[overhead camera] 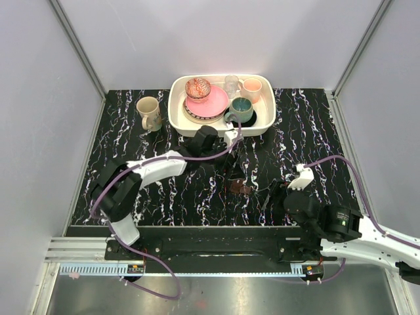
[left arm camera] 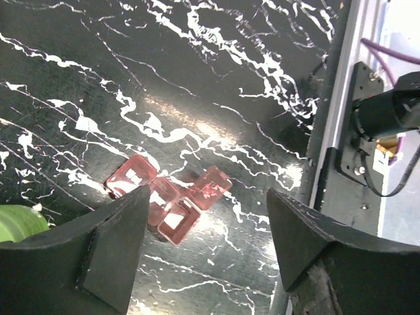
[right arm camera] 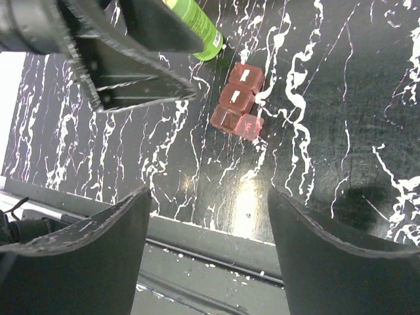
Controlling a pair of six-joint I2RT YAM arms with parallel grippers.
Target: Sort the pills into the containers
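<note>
DESK: Where were the containers (overhead camera: 237,188) when the overhead shot was taken?

PHOTOGRAPHER: On the black marbled table (overhead camera: 315,131), lower centre of the frame, near the tips of both arms. They lay below the white tray (overhead camera: 173,111) of crockery and well apart from the beige mug (overhead camera: 149,111) at upper left.

DESK: And the left hand (left arm camera: 207,252)?

PHOTOGRAPHER: Spread wide, gripping nothing. In its own wrist view the reddish, see-through containers sat just above the gap between its fingers, nearer the finger at lower left. A green bottle (left arm camera: 14,223) showed at the left edge.

DESK: The right hand (right arm camera: 207,252)?

PHOTOGRAPHER: Also spread and empty. From its wrist the containers lay at upper centre, well ahead of the fingers. The green bottle was just beyond them at the top, beside the left hand's dark fingers.
</note>
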